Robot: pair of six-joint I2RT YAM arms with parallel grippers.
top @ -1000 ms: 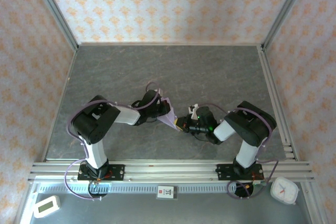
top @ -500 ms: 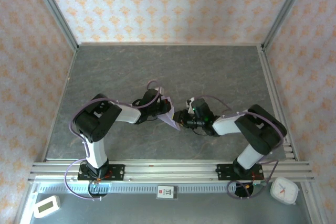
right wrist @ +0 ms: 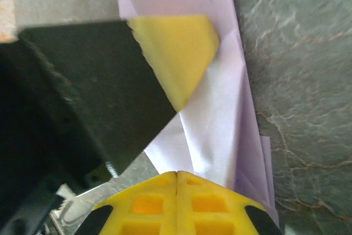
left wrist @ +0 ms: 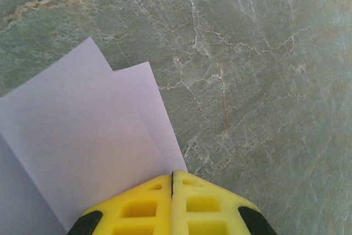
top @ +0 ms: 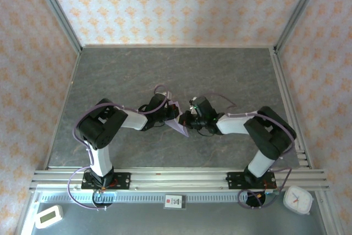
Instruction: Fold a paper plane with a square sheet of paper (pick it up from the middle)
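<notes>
Yellow fingers of the left hand [left wrist: 172,179] sit pressed together at the bottom edge of the left wrist view. They pinch an edge of the paper [left wrist: 82,141] where it meets their seam. From there the pale lilac paper spreads left and upward in two overlapping layers, each ending in a corner in the upper left. Beyond it lies the grey-green marbled counter [left wrist: 264,81].

In the right wrist view the right hand [right wrist: 176,177] is likewise closed at the bottom edge, its fingers nipping the paper. The paper runs up the middle of the frame in several creased, folded layers. One yellow finger of the left hand and its black body lie over the paper in the upper left, and bare counter fills the right side.

From above, a white timer [top: 48,216] sits at the lower left and a white clock [top: 298,199] at the lower right. Just above them both arm bases stand on the metal rail [top: 176,179]. The arms bend inward and the hands meet almost tip to tip at the centre of the frame, with the paper between them as a narrow slanted strip. Whether it touches the counter I cannot tell. Patterned walls [top: 176,4] close the top of the frame.
</notes>
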